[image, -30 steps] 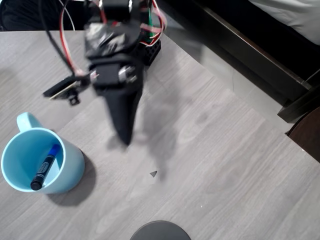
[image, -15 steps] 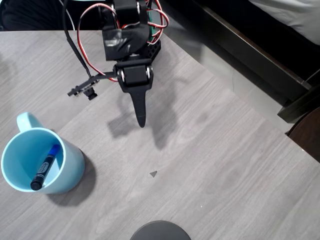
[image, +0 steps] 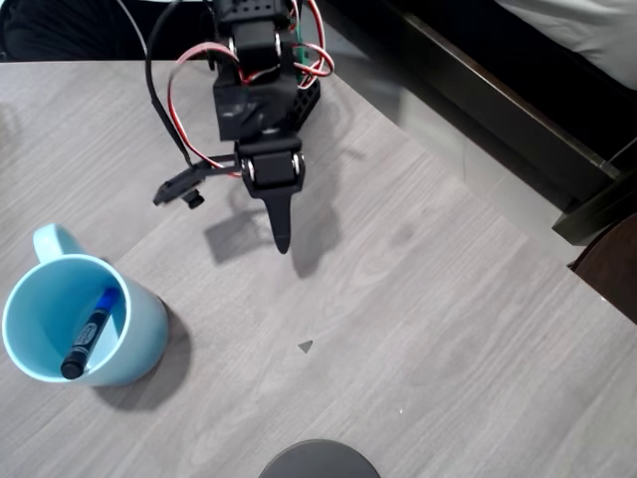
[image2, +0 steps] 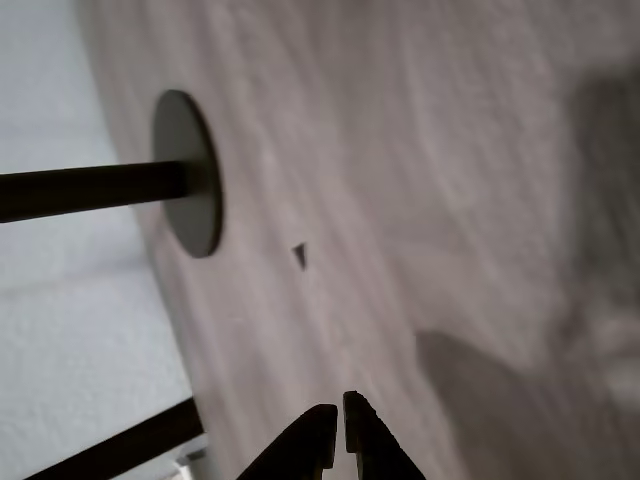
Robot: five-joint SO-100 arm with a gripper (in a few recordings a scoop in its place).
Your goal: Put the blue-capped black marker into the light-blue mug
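**A:** Marker status? Where's the blue-capped black marker (image: 91, 334)?

**B:** Inside the light-blue mug (image: 139, 324), overhead view. Leaning on the inner wall, blue cap up toward the far rim, black end down near the front rim. Label on the barrel visible. Mug upright at the lower left of the grey wood table (image: 428, 329), handle pointing to the upper left.

**A:** Claw?

**B:** Gripper (image: 282, 239) well apart from the mug, up near the arm base, pointing down over bare table. Wrist view: fingertips (image2: 322, 425) nearly together, thin slit between them, nothing held, nothing touched.

**A:** Anything else around?

**B:** Dark round object (image: 320, 459) at the bottom table edge, small dark triangle mark (image: 306, 346) between it and the gripper.
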